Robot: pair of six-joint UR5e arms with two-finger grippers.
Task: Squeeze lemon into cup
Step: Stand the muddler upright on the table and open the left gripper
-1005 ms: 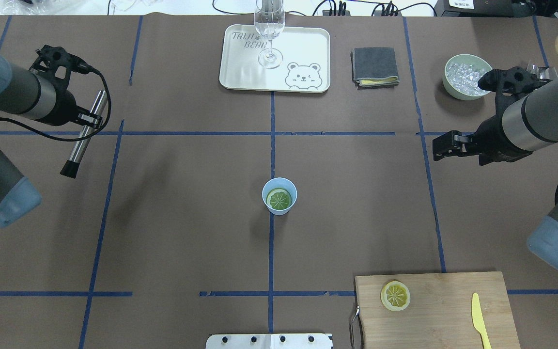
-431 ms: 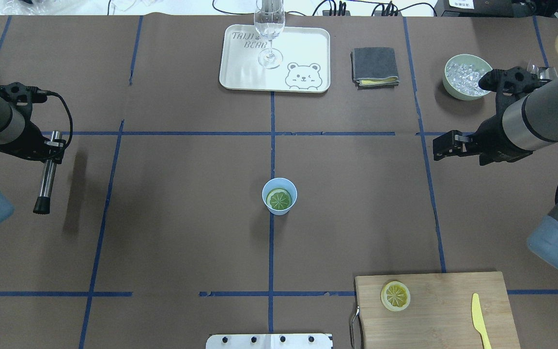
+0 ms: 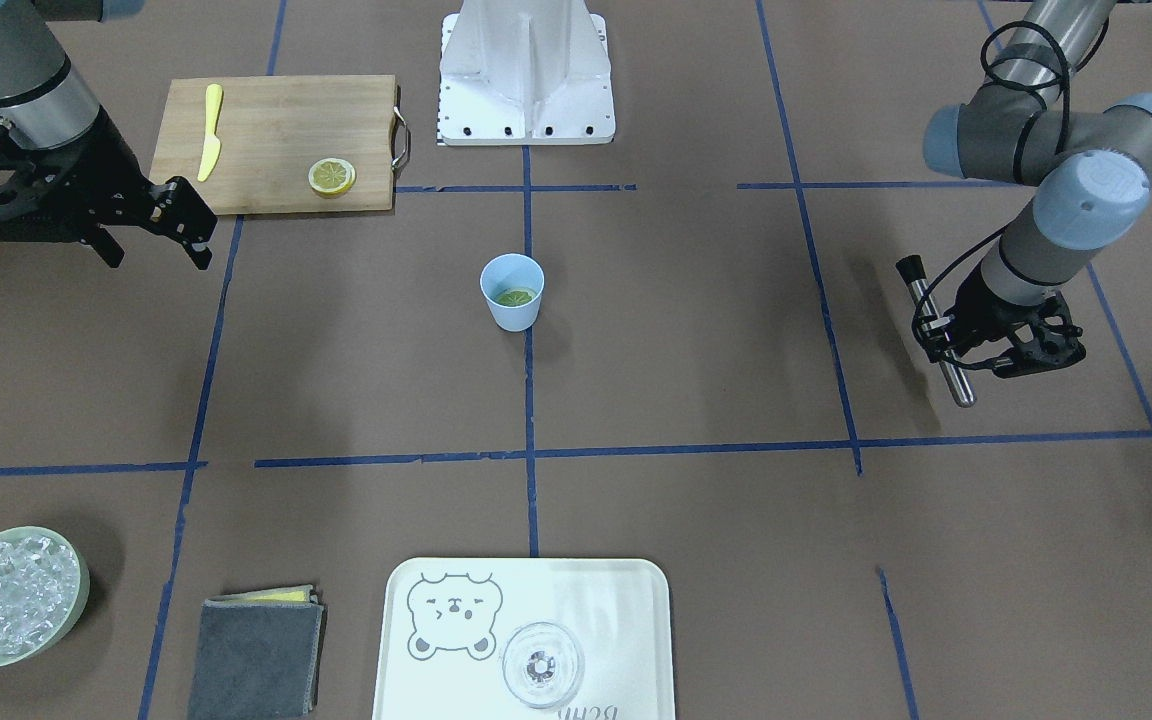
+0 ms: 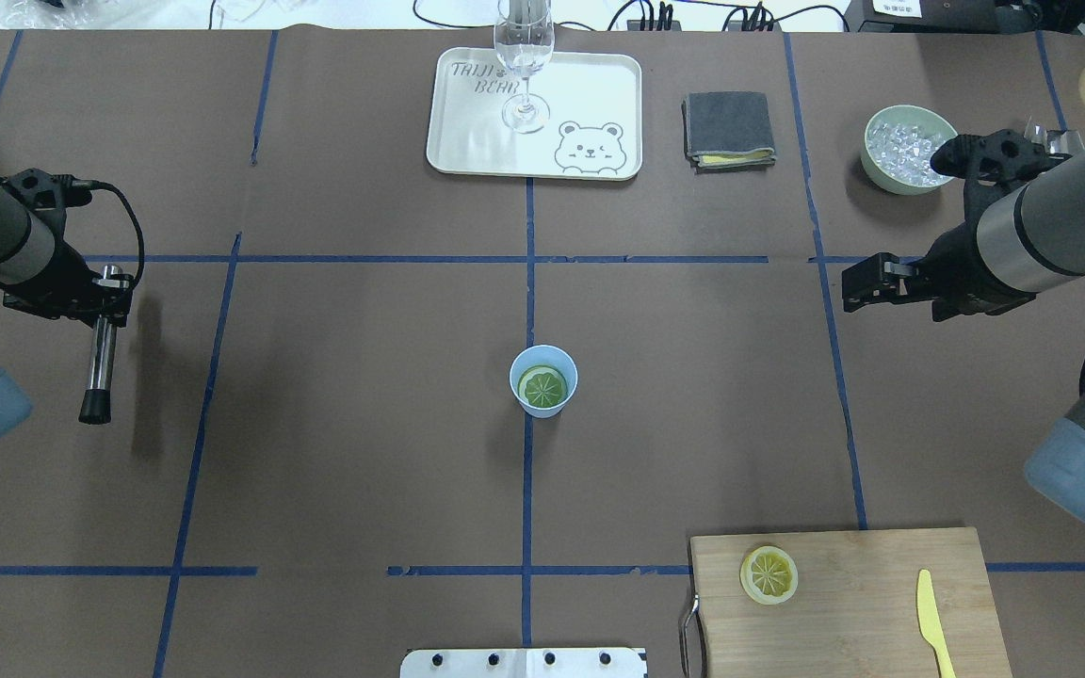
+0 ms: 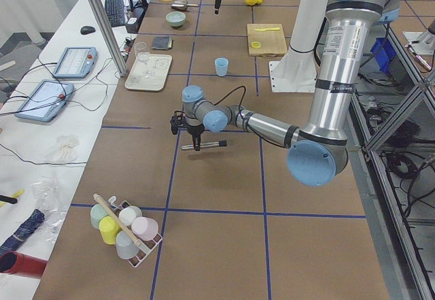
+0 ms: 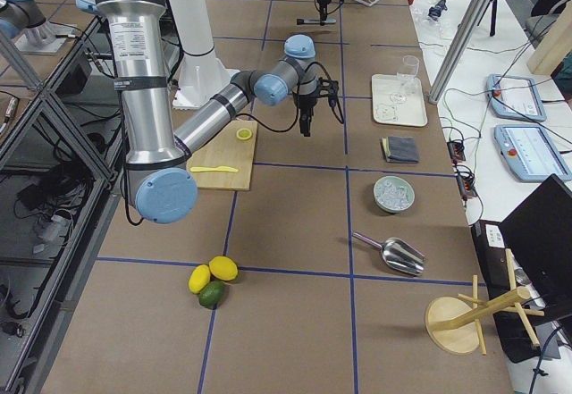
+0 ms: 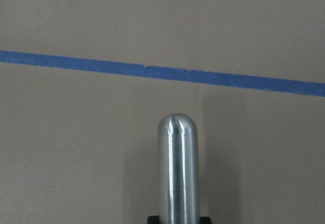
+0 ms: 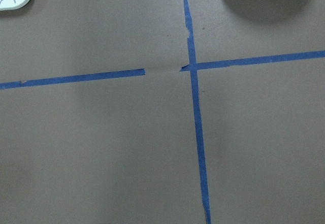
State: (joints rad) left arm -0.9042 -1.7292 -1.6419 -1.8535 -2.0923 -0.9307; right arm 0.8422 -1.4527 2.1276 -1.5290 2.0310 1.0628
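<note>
The light-blue cup [image 4: 516, 372] stands upright at the table's centre, also in the front view [image 3: 512, 312]. A lemon slice [image 4: 542, 387] lies flat inside it. A second slice [image 4: 769, 574] lies on the wooden cutting board [image 4: 882, 584]. My left gripper [image 4: 107, 298] is far left of the cup, shut on a steel rod with a black tip [image 4: 100, 353], held level above the table. The rod's rounded end shows in the left wrist view [image 7: 177, 168]. My right gripper [image 4: 855, 282] is open and empty, far right of the cup.
A white bear tray [image 4: 599, 94] with a clear glass [image 4: 525, 56] sits at the back. A grey cloth [image 4: 728, 129] and a green bowl of ice [image 4: 905, 146] are back right. A yellow knife [image 4: 931, 621] lies on the board.
My left arm has swung left, away from the centre, with the rod, which has turned from slanted to nearly straight along the table. The right arm, cup and slices have not moved.
</note>
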